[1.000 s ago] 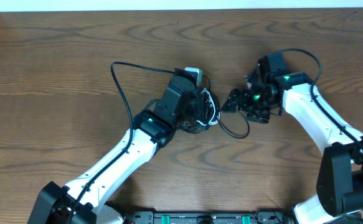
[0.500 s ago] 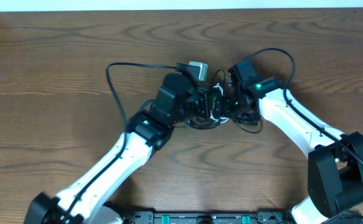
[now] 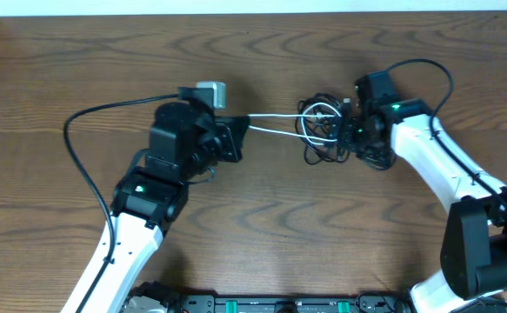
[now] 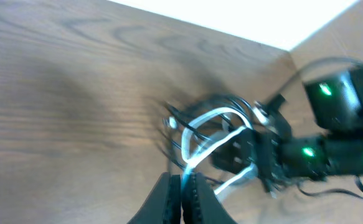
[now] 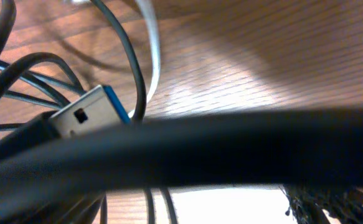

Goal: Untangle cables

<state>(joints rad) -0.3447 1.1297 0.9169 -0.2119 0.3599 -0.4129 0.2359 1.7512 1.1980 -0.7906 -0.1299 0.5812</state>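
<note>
The left gripper [image 3: 240,137], moved leftward, clamps the thin white cable [image 3: 275,116] taut; the right gripper [image 3: 350,137] opening we cannot tell. Next, we judge, pin the tangled black cords [image 3: 318,152].

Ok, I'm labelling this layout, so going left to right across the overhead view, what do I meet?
Left claw → thin white cable stretched taut from it → tangled clump of thin black cables → white-shelled right arm.
</note>
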